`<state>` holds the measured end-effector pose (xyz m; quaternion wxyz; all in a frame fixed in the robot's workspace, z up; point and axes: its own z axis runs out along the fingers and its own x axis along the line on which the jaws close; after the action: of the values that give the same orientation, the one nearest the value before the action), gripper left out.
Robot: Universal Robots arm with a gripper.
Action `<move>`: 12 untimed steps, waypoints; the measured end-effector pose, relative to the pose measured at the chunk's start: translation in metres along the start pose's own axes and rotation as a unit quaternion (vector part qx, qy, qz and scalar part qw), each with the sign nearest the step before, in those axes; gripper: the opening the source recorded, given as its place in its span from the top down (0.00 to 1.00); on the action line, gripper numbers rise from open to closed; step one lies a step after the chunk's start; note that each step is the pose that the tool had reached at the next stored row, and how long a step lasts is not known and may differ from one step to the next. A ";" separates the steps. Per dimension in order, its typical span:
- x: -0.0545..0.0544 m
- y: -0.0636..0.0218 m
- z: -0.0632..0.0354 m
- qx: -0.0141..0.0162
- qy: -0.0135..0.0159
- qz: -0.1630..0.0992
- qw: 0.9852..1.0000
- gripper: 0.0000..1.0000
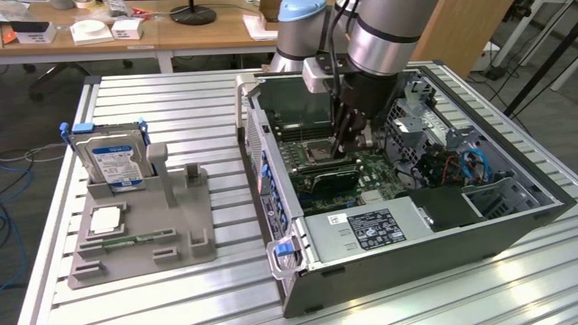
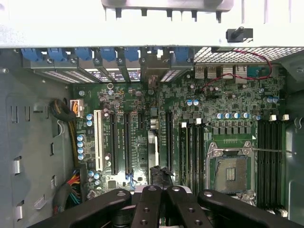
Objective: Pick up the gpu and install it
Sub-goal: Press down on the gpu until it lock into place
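No gpu at end effector (image 1: 348,145) fingertips

Lighting: even, bright, diffuse, apparently from overhead. Glare: pale sheen on the slatted table (image 1: 181,108); the case rim (image 2: 152,28) beyond the fingers (image 2: 147,209) is washed out to near white. Shadows: soft, shallow, deeper inside the computer case (image 1: 505,203). Focus: motherboard (image 2: 142,123) fairly crisp; the fingers nearest the lens look slightly soft.

Slatted metal table (image 1: 162,95) carries grey holder tray (image 1: 181,223), open computer case (image 1: 505,223).
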<state>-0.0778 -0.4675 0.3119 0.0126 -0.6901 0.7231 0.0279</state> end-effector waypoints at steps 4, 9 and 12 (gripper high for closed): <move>0.000 0.0000 -0.0006 0.000 0.000 0.000 1.000 0.89; 0.000 0.0000 0.0019 0.000 0.000 0.000 1.000 0.89; 0.000 0.0002 0.0035 0.000 0.000 0.000 1.000 0.89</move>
<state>-0.0780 -0.4675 0.3084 0.0128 -0.6901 0.7231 0.0278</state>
